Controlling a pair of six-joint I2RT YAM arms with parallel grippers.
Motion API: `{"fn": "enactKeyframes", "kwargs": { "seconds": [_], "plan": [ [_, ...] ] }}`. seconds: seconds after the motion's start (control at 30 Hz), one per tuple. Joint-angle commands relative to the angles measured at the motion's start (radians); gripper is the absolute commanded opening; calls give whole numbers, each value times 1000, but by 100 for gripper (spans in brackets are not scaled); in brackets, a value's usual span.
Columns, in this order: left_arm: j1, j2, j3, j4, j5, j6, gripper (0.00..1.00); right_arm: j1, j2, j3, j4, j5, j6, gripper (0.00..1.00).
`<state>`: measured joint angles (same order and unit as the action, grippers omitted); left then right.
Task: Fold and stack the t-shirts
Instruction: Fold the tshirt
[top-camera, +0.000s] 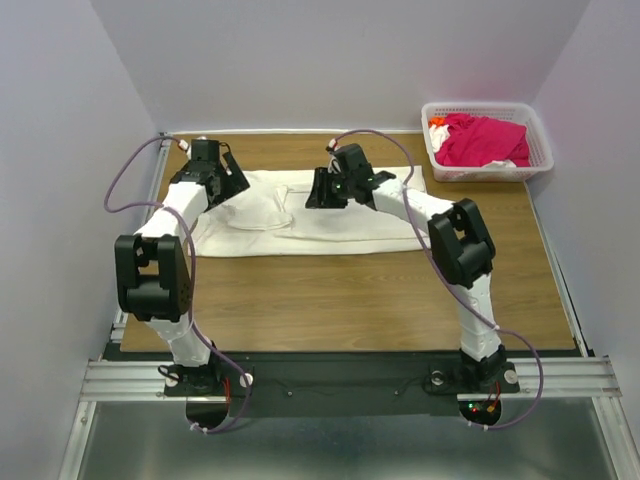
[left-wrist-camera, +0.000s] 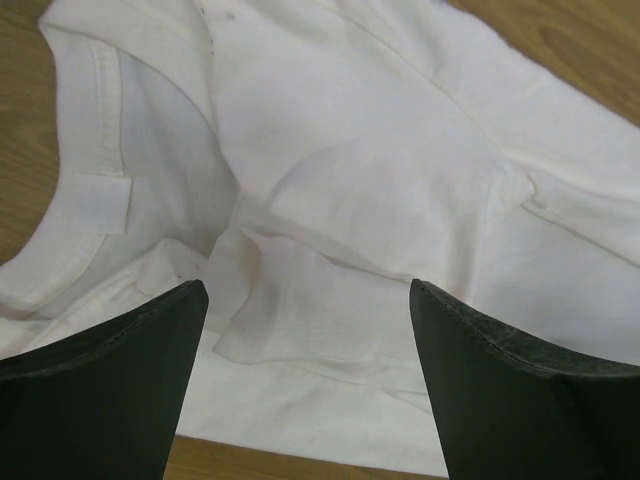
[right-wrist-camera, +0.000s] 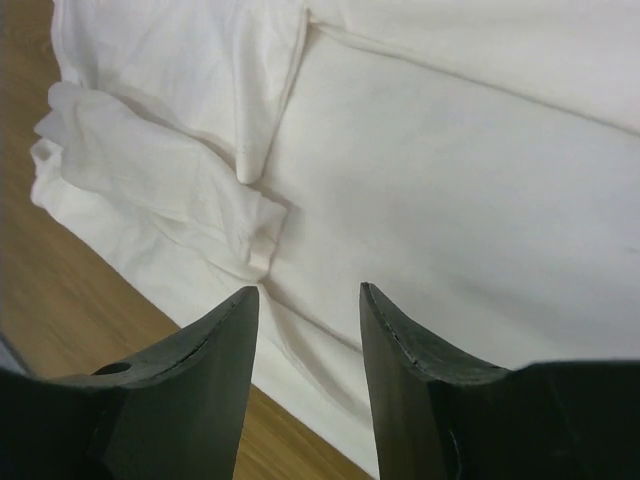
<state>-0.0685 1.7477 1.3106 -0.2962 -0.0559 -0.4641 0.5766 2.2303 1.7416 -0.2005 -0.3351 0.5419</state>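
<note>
Left claw (left-wrist-camera: 305, 290) and right claw (right-wrist-camera: 307, 290) both released, empty, above white shirt (top-camera: 340, 230) lying on counter (top-camera: 350, 300).

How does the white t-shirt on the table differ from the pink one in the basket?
Colour: the white t-shirt is off-white, the pink t-shirt bright magenta. Place: the white one lies on the table; the pink one sits in the basket. Pose: the white one is spread mostly flat; the pink one is bunched up. Both are soft cloth shirts.
</note>
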Motion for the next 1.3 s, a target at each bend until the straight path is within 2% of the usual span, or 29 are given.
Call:
{"fn": "enactKeyframes", "kwargs": {
  "seconds": [0.0,0.1,0.13,0.23,0.3,0.4,0.63,0.83,0.87,1.27],
  "plan": [
    [10,-184,-26,15,13,13,94,-12,-197,-54,-133,140,-228,52],
    [9,-229,-118,25,51,53,94,-12,-254,-141,-203,202,-279,52],
    [3,-255,-146,51,141,73,94,-12,-297,-164,-214,224,-292,50],
    [-45,-310,-276,104,261,126,94,-12,-360,-264,-234,231,-290,39],
    [-83,-342,-316,138,277,128,94,-12,-377,-315,-241,225,-275,31],
    [-193,-350,-375,178,246,114,94,-12,-379,-355,-241,212,-258,24],
    [-324,-234,-350,221,199,78,83,-12,-314,-349,-241,148,-224,21],
    [-378,-99,-272,227,186,96,78,-12,-271,-333,-243,156,-218,21],
    [-382,-87,-268,227,194,99,70,-12,-268,-335,-241,156,-217,21],
    [-404,-19,-315,224,208,111,69,-17,-238,-309,-244,272,-237,20]
  ]
}}
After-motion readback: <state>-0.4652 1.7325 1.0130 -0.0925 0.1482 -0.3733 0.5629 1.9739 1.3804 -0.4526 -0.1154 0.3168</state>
